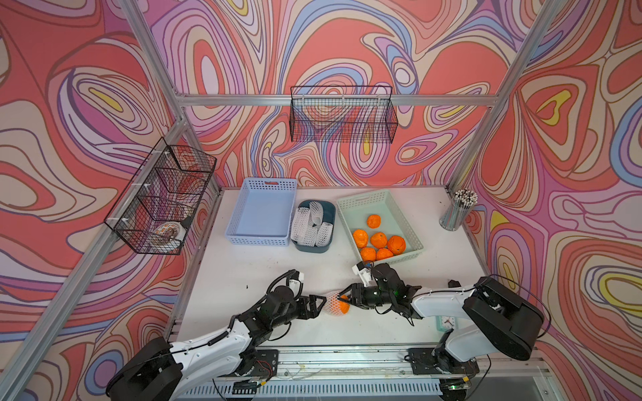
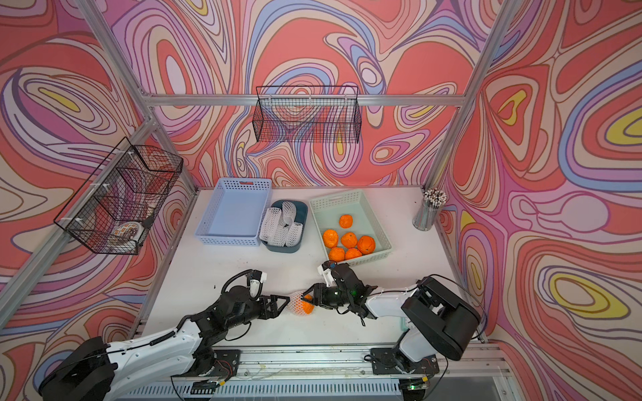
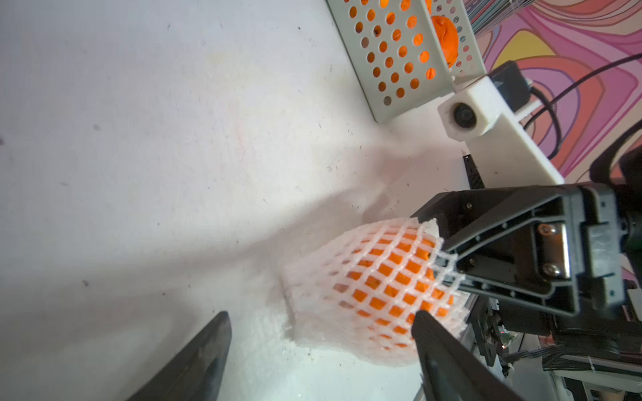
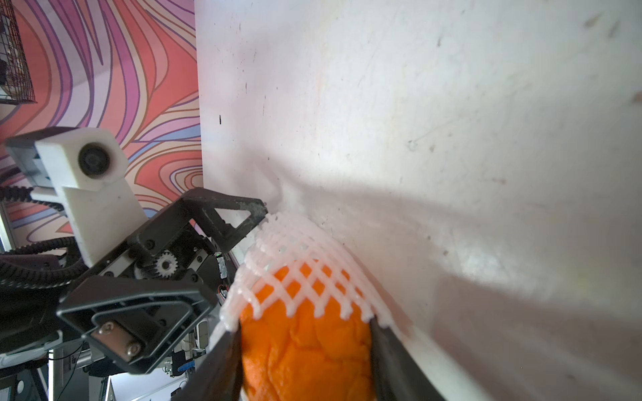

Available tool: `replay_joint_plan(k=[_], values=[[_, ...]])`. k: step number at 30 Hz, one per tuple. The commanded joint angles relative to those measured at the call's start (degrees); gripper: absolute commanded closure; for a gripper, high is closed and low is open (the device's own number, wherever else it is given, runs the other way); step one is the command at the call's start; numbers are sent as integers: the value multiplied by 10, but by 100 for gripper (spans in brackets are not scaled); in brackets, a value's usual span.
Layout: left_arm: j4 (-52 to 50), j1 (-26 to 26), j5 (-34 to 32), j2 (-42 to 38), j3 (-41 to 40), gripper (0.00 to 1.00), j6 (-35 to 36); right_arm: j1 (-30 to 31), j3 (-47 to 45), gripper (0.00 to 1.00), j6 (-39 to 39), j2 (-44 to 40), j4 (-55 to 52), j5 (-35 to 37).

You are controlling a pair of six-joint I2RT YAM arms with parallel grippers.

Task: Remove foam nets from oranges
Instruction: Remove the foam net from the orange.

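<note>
**While my right gripper pins the orange, my left gripper must take the net**

Site: lower centre in both top views. My right jaws press the bare end; my left stand spread about the net's far end. Recommend: close on foam alone, pull straight away.

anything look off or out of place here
The mint basket sits skewed, unlike the squarely set blue basket, and the oranges in it, like the netted orange, look dented and crumpled rather than round. Nothing is spilled.
</note>
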Motion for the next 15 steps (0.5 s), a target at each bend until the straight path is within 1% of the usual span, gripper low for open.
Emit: replay_joint_plan(k=[1,5,10,13,15], values=[[29,3,-3,19,8,15,-10,-3,-1,46,-10,-7,-12,8],[78,3,13,46,8,18,-5,-2,-4,47,-9,-8,-7,5],[135,3,25,74,10,24,-8,-2,-10,48,-9,-15,-5,6],[156,3,35,99,18,29,-8,-3,-14,48,-9,-16,0,5],[179,3,42,124,20,36,-11,-3,-16,49,-7,-18,2,3]])
